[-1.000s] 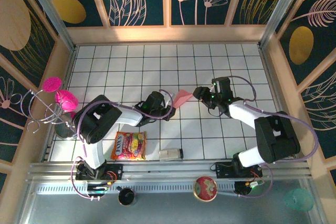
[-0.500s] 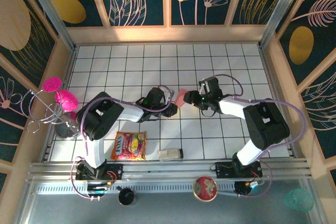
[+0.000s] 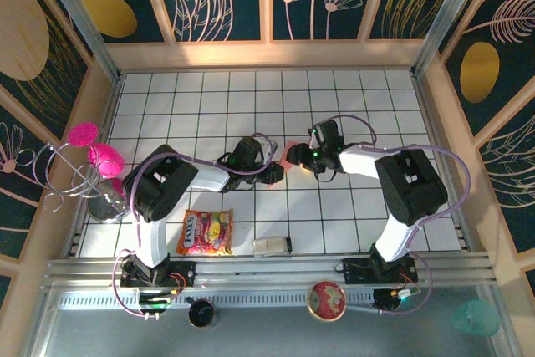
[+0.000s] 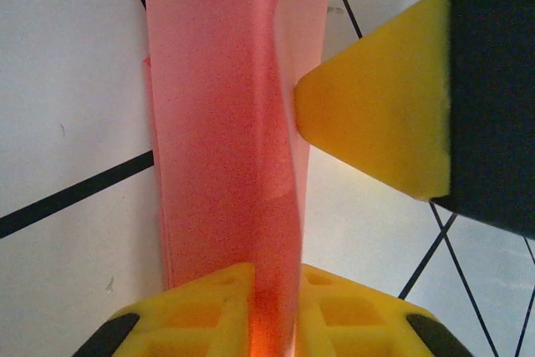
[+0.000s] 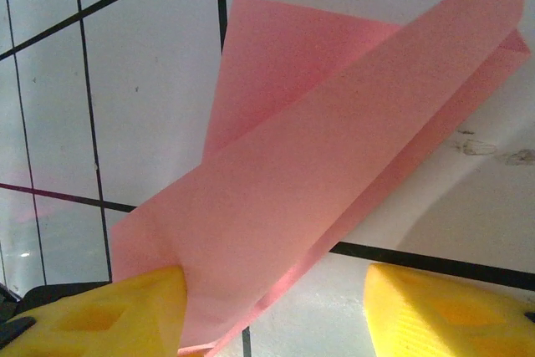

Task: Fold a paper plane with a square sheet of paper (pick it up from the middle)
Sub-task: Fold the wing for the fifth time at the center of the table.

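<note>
The folded pink paper (image 4: 221, 123) sits near the middle of the white tiled desk (image 3: 209, 106), between the two arms. The left pincer (image 4: 267, 290) is pressed together on one end of it, pinching it, while the right pincer (image 5: 272, 311) is spread, one yellow finger (image 5: 100, 319) touching the paper and the other apart from it

Thin matt salmon-pink sheet of paper (image 5: 318, 198), smooth and softly creased, matt yellow plastic fingertips (image 5: 443, 311) on the right end effector (image 5: 267, 315), smooth white tiled bench (image 5: 150, 98), glossy snack packet (image 3: 206, 232).
</note>
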Controlling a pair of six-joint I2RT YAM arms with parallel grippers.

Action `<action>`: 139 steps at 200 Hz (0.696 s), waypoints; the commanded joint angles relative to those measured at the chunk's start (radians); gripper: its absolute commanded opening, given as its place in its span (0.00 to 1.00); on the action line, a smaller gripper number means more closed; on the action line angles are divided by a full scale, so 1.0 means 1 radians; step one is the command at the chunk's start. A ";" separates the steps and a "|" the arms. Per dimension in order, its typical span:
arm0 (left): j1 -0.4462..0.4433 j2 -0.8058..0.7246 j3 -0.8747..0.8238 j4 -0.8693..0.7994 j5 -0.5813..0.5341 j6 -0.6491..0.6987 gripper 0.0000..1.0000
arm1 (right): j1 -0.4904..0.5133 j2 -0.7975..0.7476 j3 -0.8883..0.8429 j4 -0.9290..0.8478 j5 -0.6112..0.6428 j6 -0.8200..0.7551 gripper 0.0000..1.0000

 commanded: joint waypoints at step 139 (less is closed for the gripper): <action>-0.006 -0.075 -0.016 -0.096 -0.013 -0.014 0.29 | 0.039 0.168 0.109 -0.130 0.151 -0.016 0.57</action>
